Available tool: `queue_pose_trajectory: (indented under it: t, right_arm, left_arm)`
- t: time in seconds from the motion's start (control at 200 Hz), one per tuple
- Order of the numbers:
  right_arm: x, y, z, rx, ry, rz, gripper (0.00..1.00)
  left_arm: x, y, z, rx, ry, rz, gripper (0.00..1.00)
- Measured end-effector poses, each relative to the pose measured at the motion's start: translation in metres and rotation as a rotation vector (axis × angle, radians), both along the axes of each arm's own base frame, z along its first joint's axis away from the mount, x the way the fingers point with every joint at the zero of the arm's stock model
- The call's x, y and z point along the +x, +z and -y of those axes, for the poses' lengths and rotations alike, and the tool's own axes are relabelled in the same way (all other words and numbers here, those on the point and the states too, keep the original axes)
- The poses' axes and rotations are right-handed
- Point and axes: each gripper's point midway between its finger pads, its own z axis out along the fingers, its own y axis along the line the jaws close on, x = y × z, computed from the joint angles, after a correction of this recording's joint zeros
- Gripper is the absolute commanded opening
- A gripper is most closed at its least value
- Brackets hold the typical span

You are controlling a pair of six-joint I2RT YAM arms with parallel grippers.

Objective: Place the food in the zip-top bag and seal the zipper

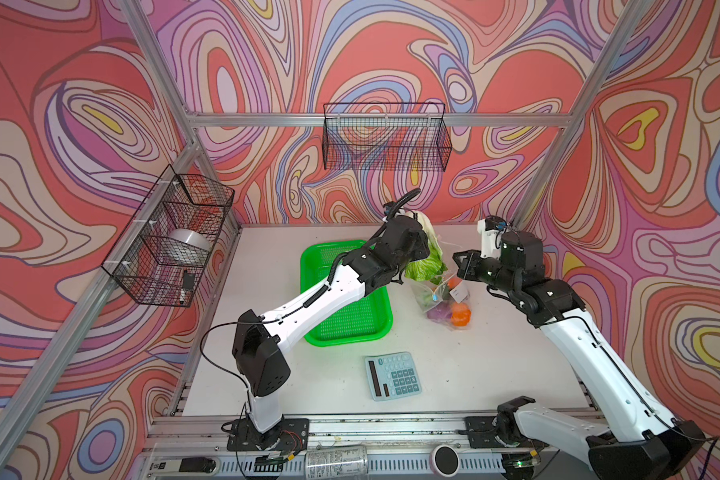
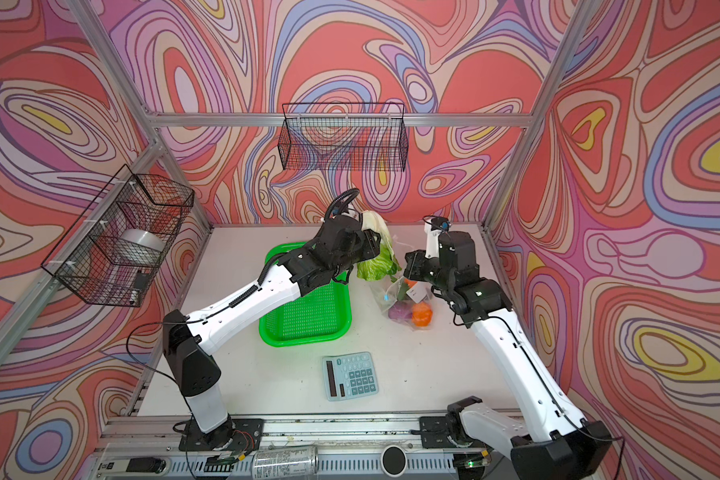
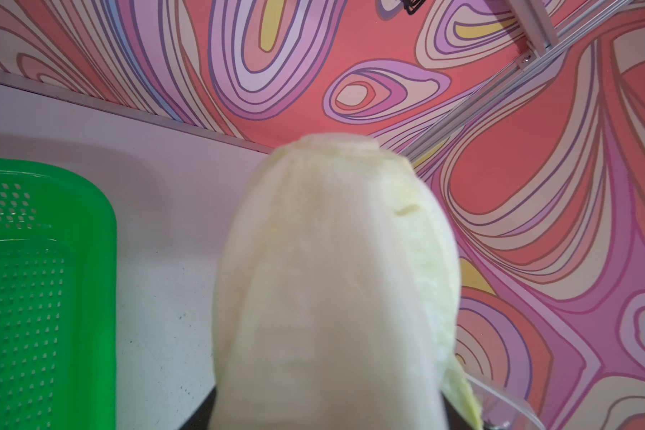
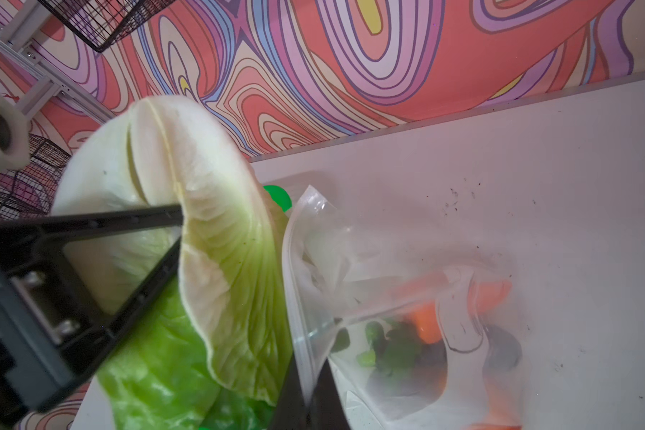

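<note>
White-green napa cabbage (image 1: 427,262) over zip-top bag (image 1: 424,293), beside green basket (image 1: 352,318).

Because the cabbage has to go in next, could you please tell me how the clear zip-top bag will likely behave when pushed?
Probably floppy: the zip-top bag sags, crinkled, where the right gripper pinches its mouth edge, so the napa cabbage may fold it shut. Likely steady below: the pumpkin and other toys inside weigh it down.

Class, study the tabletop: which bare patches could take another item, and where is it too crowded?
Bare: the table between calculator and right arm; also the front-left area in front of the green basket. Crowded: back right, where the left gripper holds the napa cabbage beside the zip-top bag pinched by the right gripper.
</note>
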Motion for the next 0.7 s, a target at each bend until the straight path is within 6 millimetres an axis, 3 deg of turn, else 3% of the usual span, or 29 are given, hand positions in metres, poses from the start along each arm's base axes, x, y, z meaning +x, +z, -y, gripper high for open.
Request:
queue_pose_trajectory:
  t: [0.21,0.556,0.701]
  right_arm:
    - [-0.001,0.003,-0.008,0.035,0.036,-0.011,0.0]
    - [-0.003,0.005,-0.019,0.087,0.084,-0.019,0.0]
    - [-0.002,0.006,-0.022,0.111,0.087,-0.021,0.0]
  left_arm:
    - [0.001,-0.004,0.007,0.056,0.029,0.033,0.53]
    - [0.016,0.014,0.007,0.035,0.113,0.069,0.53]
    - [0.019,0.006,0.009,0.047,0.148,0.068,0.52]
